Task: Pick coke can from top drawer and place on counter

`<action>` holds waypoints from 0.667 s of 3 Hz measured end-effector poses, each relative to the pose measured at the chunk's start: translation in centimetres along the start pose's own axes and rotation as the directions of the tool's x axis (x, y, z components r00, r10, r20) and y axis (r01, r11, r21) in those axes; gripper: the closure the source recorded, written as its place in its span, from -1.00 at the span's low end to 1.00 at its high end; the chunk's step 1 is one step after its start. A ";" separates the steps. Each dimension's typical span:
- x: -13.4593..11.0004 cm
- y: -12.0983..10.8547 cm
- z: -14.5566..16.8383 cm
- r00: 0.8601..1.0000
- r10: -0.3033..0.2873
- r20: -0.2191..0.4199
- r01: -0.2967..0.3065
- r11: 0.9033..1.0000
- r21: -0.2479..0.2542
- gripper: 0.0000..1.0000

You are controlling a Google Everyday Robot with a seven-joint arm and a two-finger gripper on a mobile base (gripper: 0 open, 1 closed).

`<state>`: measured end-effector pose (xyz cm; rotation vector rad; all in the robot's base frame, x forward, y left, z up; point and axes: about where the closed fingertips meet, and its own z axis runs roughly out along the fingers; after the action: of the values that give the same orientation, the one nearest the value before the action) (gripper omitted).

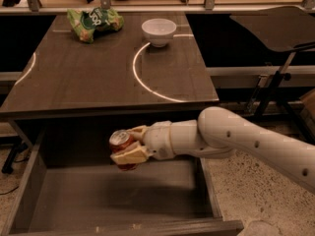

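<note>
The red coke can (119,142) with its silver top sits between the fingers of my gripper (129,144), which is shut on it. The can hangs in the air above the open top drawer (118,195), clear of the drawer's floor and just in front of the counter's front edge. My white arm (231,139) reaches in from the right. The counter (88,73) lies behind and above the can, with a pale curved line across it.
A white bowl (158,31) stands at the back of the counter on the curved line. A green snack bag (92,21) lies at the back left. A dark chair (278,28) stands to the right of the counter.
</note>
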<state>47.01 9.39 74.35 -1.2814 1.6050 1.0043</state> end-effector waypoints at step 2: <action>-1.2 -1.3 -4.5 0.999 0.050 0.015 -0.051 0.998 0.033 1.00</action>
<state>47.85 5.32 76.88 -1.2136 1.6439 1.0112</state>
